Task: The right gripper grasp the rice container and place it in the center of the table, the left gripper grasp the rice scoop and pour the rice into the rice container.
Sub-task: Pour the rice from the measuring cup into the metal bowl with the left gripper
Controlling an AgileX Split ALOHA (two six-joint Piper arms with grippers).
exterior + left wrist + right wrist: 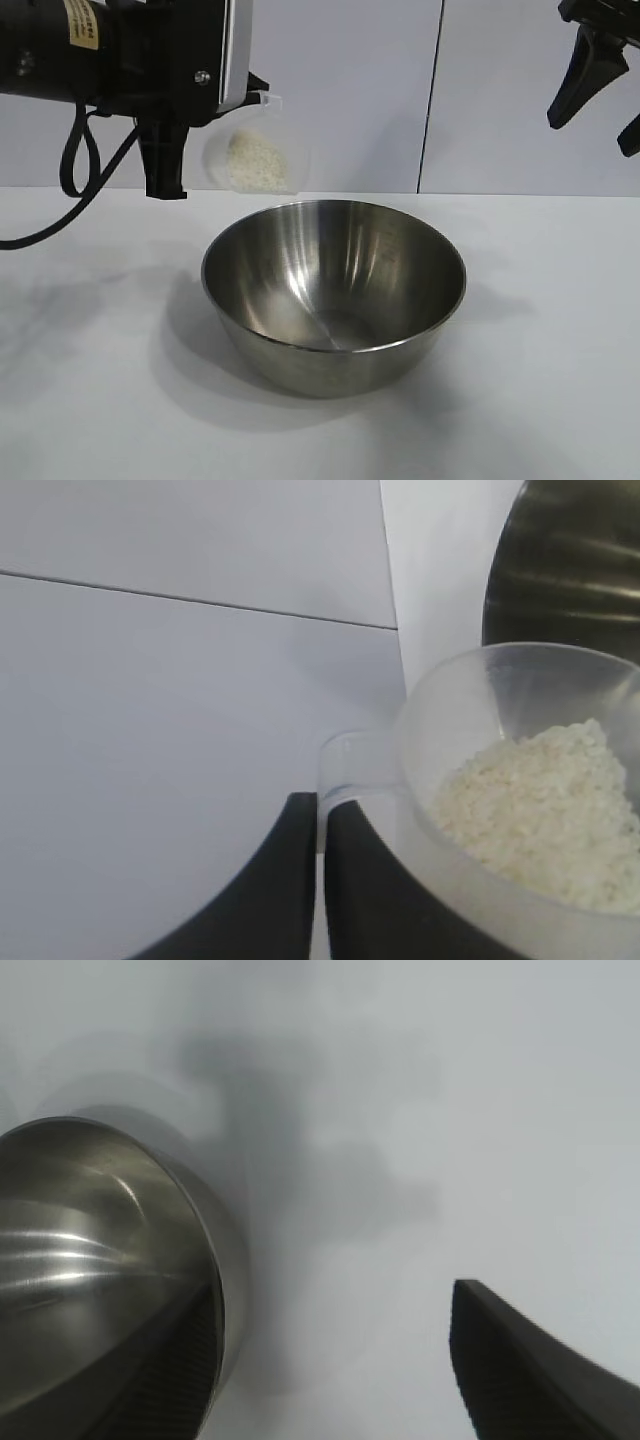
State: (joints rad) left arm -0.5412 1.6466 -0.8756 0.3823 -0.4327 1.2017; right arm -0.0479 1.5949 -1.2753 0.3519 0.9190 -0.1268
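Rice container (335,295) sits mid-bench (90,400), empty; left tool (318,880), clamped on the tilted rice scoop (255,155), holds rice (257,160) just behind its rim; right tool (600,85) hangs apart; pouring remains.

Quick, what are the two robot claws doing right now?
Left gripper: closed on the rice scoop, which holds rice.
Right gripper: open, holding nothing, up beside the rice container.

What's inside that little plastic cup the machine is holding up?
The rice scoop holds a loose heap of rice, tipped toward the rice container. The left hand grips its handle; the heap covers the scoop's bottom.
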